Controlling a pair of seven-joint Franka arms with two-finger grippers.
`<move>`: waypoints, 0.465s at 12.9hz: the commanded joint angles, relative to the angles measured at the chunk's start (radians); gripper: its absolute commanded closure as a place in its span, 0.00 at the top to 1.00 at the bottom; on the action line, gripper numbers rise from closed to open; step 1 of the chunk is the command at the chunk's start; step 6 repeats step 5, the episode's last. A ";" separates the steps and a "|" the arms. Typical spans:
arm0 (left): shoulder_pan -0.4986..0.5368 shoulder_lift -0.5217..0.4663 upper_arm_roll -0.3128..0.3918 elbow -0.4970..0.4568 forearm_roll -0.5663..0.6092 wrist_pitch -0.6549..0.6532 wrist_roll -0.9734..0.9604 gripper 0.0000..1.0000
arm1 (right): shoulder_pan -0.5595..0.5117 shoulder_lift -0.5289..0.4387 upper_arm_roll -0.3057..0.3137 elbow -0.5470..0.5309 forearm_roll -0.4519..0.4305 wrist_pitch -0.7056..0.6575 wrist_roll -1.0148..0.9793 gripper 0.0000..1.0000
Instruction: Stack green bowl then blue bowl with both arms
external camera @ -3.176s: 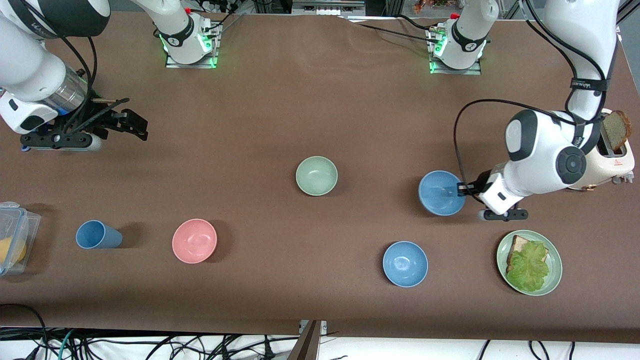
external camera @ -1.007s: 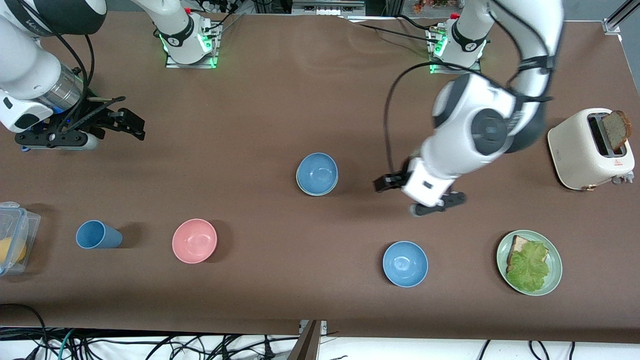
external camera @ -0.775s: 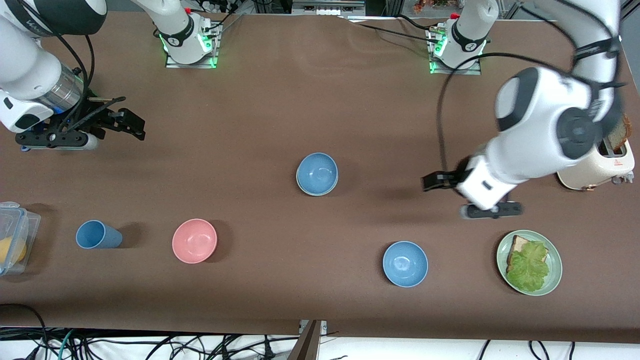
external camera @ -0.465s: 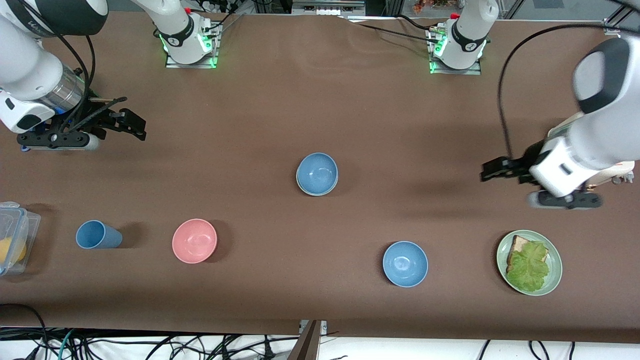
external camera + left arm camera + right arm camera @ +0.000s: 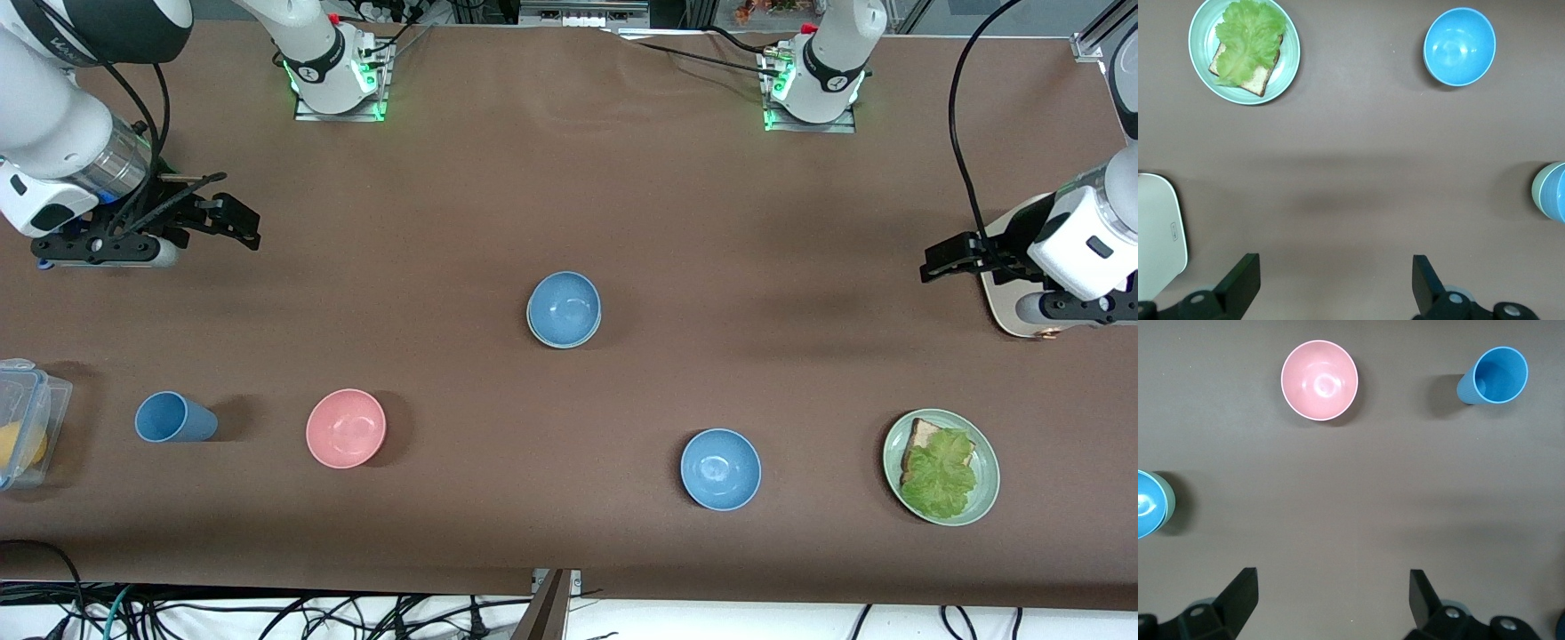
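A blue bowl [image 5: 565,307] sits nested in the green bowl [image 5: 533,329] at mid-table; only the green rim shows. The stack also shows at the edge of the left wrist view, blue bowl [image 5: 1556,195] in green bowl [image 5: 1538,190], and of the right wrist view, blue bowl [image 5: 1147,505] in green bowl [image 5: 1169,501]. A second blue bowl [image 5: 720,468] [image 5: 1459,46] stands alone, nearer the front camera. My left gripper [image 5: 938,262] [image 5: 1336,280] is open and empty, up over the table beside the toaster. My right gripper [image 5: 242,222] [image 5: 1333,600] is open and empty, waiting at the right arm's end.
A pink bowl [image 5: 346,428] [image 5: 1319,380] and a blue cup [image 5: 173,417] [image 5: 1495,377] stand toward the right arm's end, with a clear box [image 5: 25,420] at the table's end. A pale-green plate [image 5: 982,444] [image 5: 1290,53] with toast and lettuce and a toaster [image 5: 1000,302] [image 5: 1158,233] are at the left arm's end.
The blue bowl that the left gripper held now sits in the green bowl. The left arm has let go and swung away to the toaster. The right arm has not moved.
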 commanded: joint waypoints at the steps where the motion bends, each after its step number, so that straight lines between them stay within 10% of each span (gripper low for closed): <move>1: 0.016 -0.027 -0.010 -0.041 0.023 0.006 0.010 1.00 | 0.002 -0.001 0.001 -0.003 -0.004 0.008 -0.018 1.00; 6: 0.015 -0.023 -0.012 -0.039 0.017 0.006 0.008 1.00 | 0.002 0.004 0.001 -0.004 -0.006 0.008 -0.058 1.00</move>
